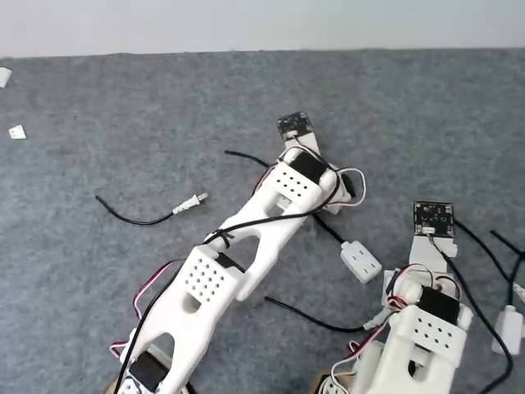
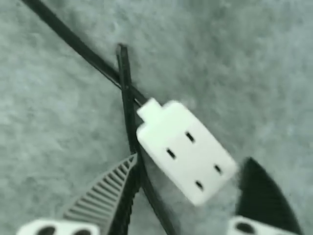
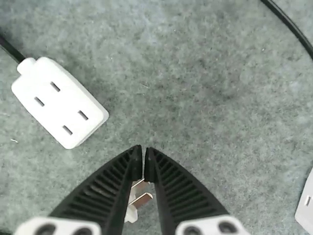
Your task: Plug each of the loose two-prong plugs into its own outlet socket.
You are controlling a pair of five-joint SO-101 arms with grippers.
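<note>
A white outlet block (image 1: 361, 261) lies on the grey carpet between the two arms, its black cord running under the left arm. In the left wrist view an outlet block (image 2: 186, 156) sits between the fingers of my open left gripper (image 2: 191, 157), with two black cords crossing beside it. My right gripper (image 3: 143, 159) is shut, fingertips together, above a white two-prong plug (image 3: 137, 200) that lies on the carpet. It hovers close to the outlet block (image 3: 58, 103). Far to the left lies a loose plug (image 1: 193, 201) with a black cord.
A second white outlet (image 1: 509, 328) with black cords lies at the right edge, and its corner (image 3: 305, 205) shows in the right wrist view. A black cord (image 1: 312, 320) runs across the carpet toward the right arm. Two small white scraps (image 1: 16, 131) sit far left.
</note>
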